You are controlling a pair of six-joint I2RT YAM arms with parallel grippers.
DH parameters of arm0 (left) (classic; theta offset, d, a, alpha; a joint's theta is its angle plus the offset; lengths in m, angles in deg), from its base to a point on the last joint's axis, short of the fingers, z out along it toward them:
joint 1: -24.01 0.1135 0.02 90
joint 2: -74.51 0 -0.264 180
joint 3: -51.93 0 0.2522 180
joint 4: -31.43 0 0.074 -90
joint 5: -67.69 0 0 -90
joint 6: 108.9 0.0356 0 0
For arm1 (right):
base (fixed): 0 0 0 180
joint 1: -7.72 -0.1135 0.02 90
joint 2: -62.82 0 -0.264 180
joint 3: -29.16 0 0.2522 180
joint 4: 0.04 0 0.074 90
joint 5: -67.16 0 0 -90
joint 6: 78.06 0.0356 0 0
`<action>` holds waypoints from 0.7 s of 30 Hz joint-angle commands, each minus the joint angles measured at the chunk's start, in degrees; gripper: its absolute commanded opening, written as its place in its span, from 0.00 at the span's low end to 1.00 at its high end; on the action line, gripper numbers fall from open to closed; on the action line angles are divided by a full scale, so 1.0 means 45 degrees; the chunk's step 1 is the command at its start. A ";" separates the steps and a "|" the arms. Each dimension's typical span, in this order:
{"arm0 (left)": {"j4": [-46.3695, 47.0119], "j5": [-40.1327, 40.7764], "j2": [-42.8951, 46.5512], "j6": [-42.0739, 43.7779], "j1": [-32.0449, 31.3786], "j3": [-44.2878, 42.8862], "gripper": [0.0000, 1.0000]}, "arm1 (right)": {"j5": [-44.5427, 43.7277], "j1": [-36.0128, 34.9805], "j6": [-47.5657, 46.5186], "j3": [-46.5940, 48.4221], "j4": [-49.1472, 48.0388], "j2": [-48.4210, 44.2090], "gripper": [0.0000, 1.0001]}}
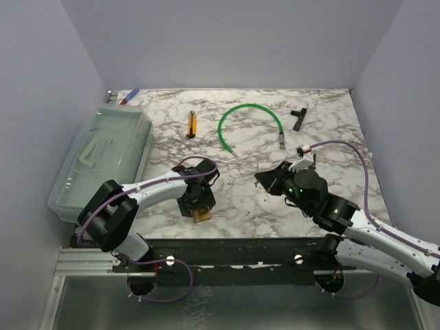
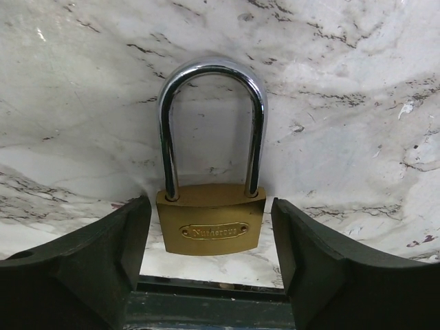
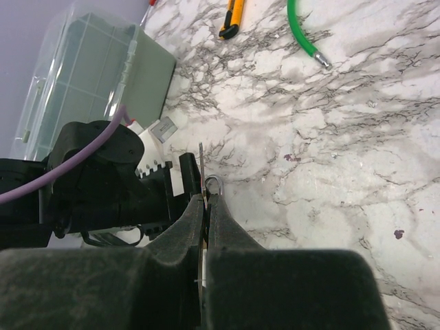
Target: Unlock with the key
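Padlock [image 2: 210, 220] on desk [image 1: 240, 206], front left, between left fingers [image 2: 103, 261], small gap each side. Key [image 3: 201, 165] pinched in right fingers [image 3: 185, 227], right of padlock, apart. Box [image 1: 103, 155] at desk's left edge. Behind: cutter [image 1: 192, 124], cable loop [image 1: 251, 110], T tool [image 1: 298, 117] far right.

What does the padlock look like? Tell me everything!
The padlock has a brass body with an oval engraved nameplate and a tall shiny silvery shackle, both legs seated in the body, so it looks locked. It lies on the marble table between the left gripper's open fingers, narrow gaps each side.
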 commanded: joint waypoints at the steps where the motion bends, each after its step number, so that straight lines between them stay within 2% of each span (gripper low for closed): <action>1: -0.0033 0.0518 -0.0359 -0.0584 -0.0275 -0.0318 0.74 | -0.0459 -0.0045 0.0159 -0.0248 0.0290 -0.0182 0.01; 11: 0.0030 0.0663 -0.0893 -0.0543 -0.0530 -0.0317 0.72 | -0.0533 -0.0045 0.0217 -0.0353 0.0427 -0.0415 0.01; 14: 0.0149 0.0541 -0.1159 -0.0468 -0.0577 -0.0328 0.62 | -0.0552 -0.0035 0.0251 -0.0406 0.0455 -0.0485 0.01; 17: 0.0328 0.0366 -0.1365 -0.0333 -0.0616 -0.0339 0.56 | -0.0563 -0.0044 0.0256 -0.0400 0.0518 -0.0530 0.01; 21: 0.0842 -0.0031 -0.1383 -0.0054 -0.0639 -0.0243 0.34 | -0.0646 -0.0045 0.0271 -0.0412 0.0671 -0.0638 0.01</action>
